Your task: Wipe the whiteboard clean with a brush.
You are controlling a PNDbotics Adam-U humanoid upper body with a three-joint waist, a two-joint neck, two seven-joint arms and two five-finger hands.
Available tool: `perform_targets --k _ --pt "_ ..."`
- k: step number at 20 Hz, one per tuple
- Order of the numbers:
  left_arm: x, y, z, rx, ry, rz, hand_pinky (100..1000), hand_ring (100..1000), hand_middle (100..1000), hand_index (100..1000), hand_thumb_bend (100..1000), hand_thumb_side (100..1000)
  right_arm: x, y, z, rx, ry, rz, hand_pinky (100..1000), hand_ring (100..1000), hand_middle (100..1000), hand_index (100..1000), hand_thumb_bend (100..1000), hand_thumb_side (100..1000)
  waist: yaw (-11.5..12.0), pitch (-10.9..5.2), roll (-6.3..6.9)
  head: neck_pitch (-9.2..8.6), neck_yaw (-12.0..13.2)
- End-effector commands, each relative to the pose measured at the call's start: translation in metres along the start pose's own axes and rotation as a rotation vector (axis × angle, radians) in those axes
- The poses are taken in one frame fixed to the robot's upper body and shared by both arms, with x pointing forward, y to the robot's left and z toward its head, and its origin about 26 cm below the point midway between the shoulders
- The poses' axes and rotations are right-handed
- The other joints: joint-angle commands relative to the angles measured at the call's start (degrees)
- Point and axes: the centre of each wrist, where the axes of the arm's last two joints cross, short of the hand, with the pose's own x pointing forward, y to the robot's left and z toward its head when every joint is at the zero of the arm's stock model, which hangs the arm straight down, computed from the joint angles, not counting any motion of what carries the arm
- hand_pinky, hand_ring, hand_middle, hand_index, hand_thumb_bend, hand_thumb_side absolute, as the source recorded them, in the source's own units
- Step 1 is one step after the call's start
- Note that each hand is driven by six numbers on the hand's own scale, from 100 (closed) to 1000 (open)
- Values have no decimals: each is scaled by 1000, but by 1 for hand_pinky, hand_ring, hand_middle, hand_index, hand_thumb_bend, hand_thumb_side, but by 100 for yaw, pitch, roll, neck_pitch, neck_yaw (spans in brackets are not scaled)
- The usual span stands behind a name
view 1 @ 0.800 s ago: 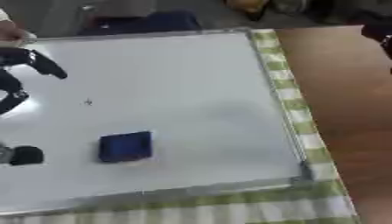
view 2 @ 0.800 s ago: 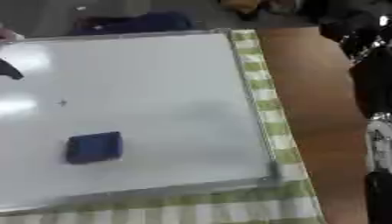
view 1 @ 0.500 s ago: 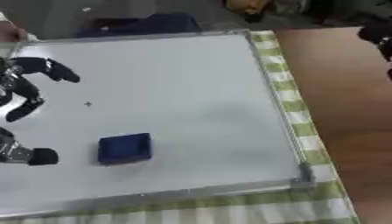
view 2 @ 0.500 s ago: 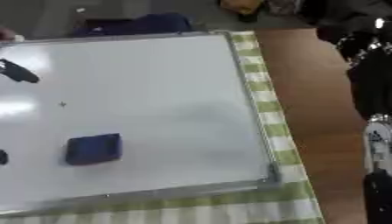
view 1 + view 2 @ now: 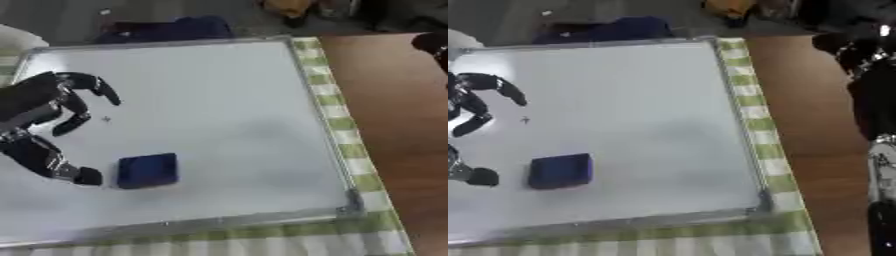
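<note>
The left hand [image 5: 44, 107] hovers open just left of the blue brush [image 5: 147, 170], lying near-left on the whiteboard [image 5: 219, 90]; probably light and stiff, best pinched across its sides

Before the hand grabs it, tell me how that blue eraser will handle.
The eraser lies flat and blocky on the whiteboard, so it probably won't roll or tip. It looks small and likely light. On the smooth board it may slide when the left hand nudges it.
</note>
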Motion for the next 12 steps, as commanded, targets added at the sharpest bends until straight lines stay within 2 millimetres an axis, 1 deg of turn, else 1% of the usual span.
perform_targets --k 1,6,7,12 --pt "-2 -1 -8 -187 -133 -104 729 751 619 154 843 794 6 -2 -4 12 -19 9 814 719 548 637 394 827 16 -144 -1 -27 -1" --pt "-1 -18 -18 -212 -124 -76 733 754 613 155 855 800 6 -1 -4 11 -13 8 815 720 547 637 395 824 30 -151 4 -21 -11" --pt "-1 -20 -21 -214 -126 -72 732 751 598 155 850 805 6 -1 -3 11 -13 8 815 721 547 637 395 823 33 -150 3 -18 -18" --pt "2 -28 -29 -237 -124 -80 733 758 583 155 837 804 6 -1 -3 13 -13 7 816 721 546 637 398 824 30 -139 -5 -4 -63"
